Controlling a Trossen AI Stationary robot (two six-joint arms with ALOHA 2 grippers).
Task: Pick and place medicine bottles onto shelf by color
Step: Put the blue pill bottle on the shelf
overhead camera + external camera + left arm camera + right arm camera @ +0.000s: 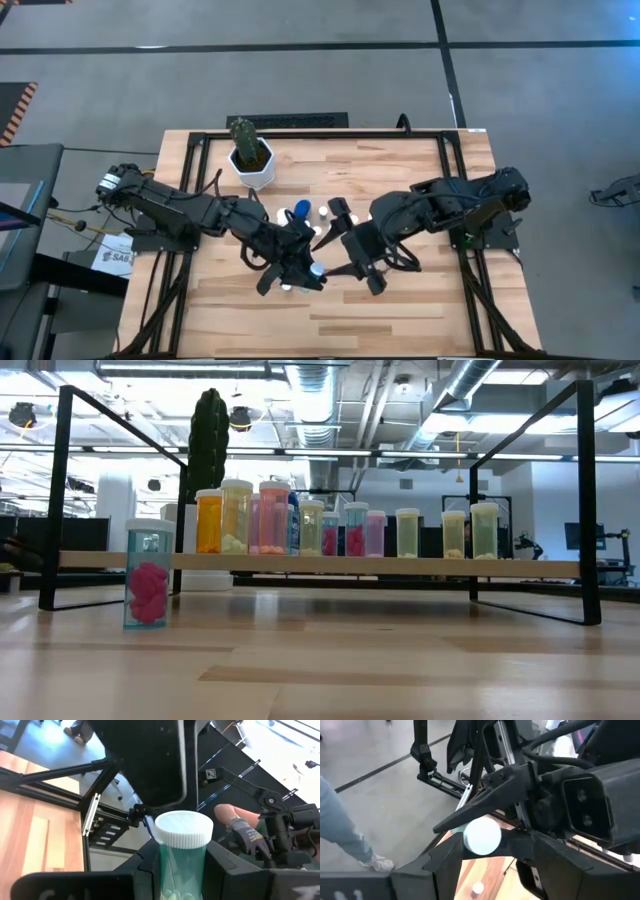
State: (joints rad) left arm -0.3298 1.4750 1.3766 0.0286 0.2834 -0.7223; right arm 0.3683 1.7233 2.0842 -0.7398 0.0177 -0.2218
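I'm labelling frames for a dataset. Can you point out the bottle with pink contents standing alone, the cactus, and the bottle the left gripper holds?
Clear bottle with pink contents point(148, 588): low view, on its body.
Tall green cactus point(208, 440): low view, mid-stem.
Green-tinted, white-capped bottle point(183, 831): left wrist view, on its cap.

Cactus pot point(252, 163) at table point(420, 310) rear, left of centre. Shelf point(320, 564) across mid table w/ row of bottles point(345, 528) on it. One bottle point(149, 574) apart, on table in front of shelf's left end. Left claw point(297, 275) & right claw point(345, 270) close together near table centre, bottle point(183, 851) between left claw's fingers; probably same bottle at right claw.
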